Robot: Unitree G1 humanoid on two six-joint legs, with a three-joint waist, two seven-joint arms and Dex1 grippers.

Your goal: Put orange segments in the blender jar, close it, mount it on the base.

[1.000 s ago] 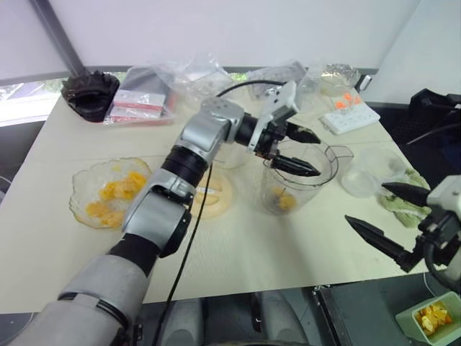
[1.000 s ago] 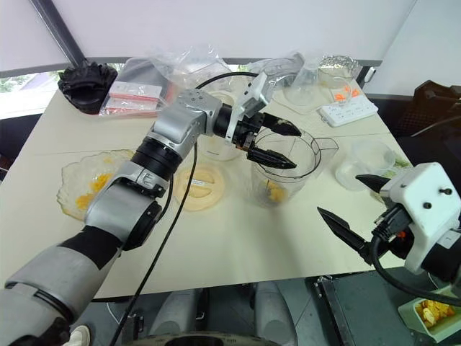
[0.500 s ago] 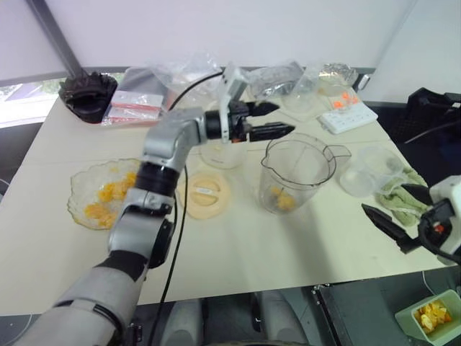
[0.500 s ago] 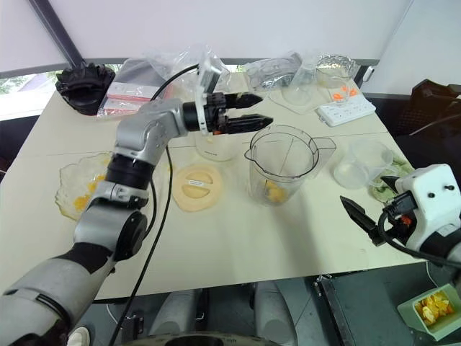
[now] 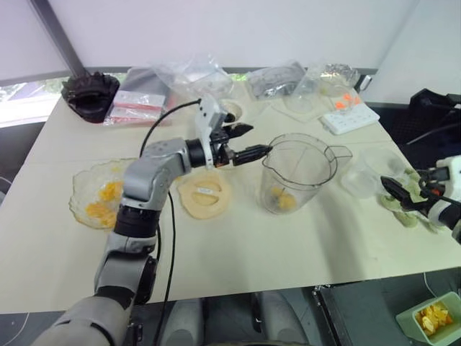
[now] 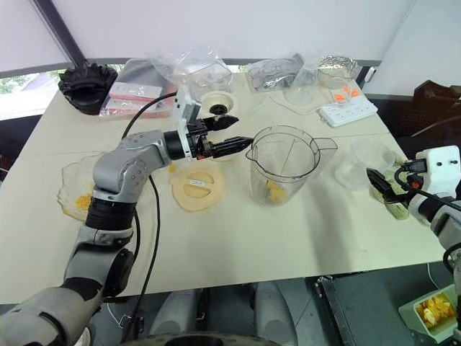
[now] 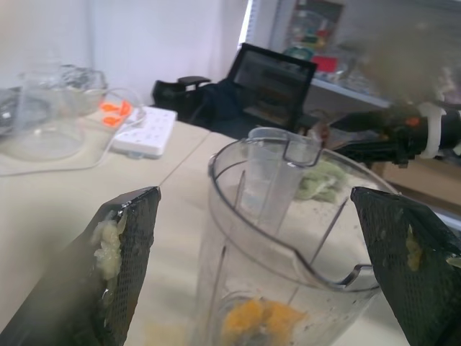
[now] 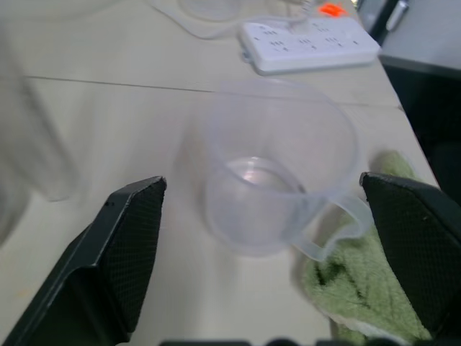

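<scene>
The clear blender jar stands upright and lidless at mid-table, with a few orange segments at its bottom. More orange segments lie in a shallow glass bowl at the left. My left gripper is open and empty, pointing at the jar's rim from its left side, apart from it. Bits of pulp stick to its finger pads. The cream-white base with its dark socket stands behind that gripper. Open and empty, my right gripper hovers at the table's right edge.
A flat cream lid lies left of the jar. A small clear cup and a green cloth sit before the right gripper. A power strip, plastic bags and a black item line the back. A green tub sits below the table.
My left gripper has pulled back from over the jar's mouth to its left side. The right gripper has swung out to the right, toward the cup and cloth.
</scene>
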